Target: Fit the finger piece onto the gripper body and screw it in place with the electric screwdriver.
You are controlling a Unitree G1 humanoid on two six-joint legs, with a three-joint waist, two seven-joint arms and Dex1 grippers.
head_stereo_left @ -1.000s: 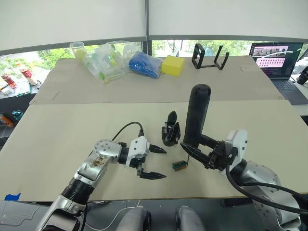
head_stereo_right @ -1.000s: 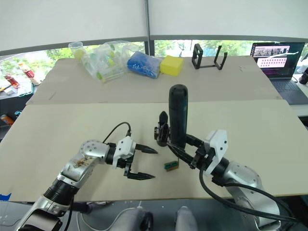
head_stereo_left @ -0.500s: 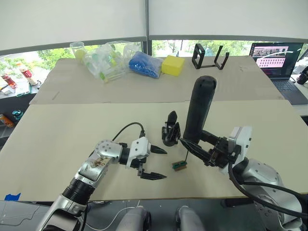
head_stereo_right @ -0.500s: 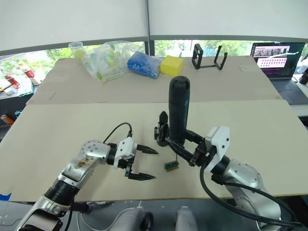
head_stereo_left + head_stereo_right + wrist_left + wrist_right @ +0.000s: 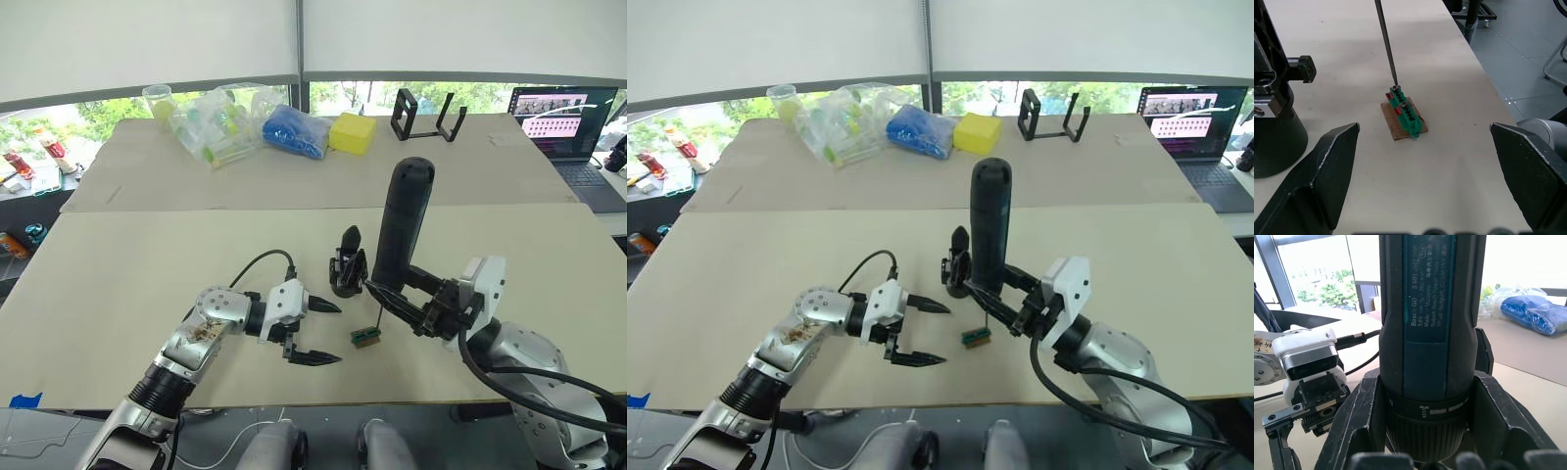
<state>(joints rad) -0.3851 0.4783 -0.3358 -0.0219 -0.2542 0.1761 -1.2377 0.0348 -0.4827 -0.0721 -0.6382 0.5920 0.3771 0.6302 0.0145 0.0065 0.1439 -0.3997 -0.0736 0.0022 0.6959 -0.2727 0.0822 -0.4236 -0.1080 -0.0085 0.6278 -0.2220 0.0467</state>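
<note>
Near the front edge of the bench, centre-right, R gripper is clamped round the lower end of the electric screwdriver, fingers tight on both sides of the barrel; tool stands near upright, tilted slightly. Its thin bit points down w/ tip touching the top of a small green-and-brown block lying on the bench just in front of the tool. L gripper sits left of that block, low over the bench, fingers spread wide apart, holding nothing; the block lies between them in the L wrist view. Gripper body stands on its rounded base just beside the screwdriver on its left, behind the block, w/ a pointed black prong sticking up. Can't tell if that prong is the finger piece. At the far edge: clear plastic bags, blue bag, yellow block, black stand; laptop at far R corner.
</note>
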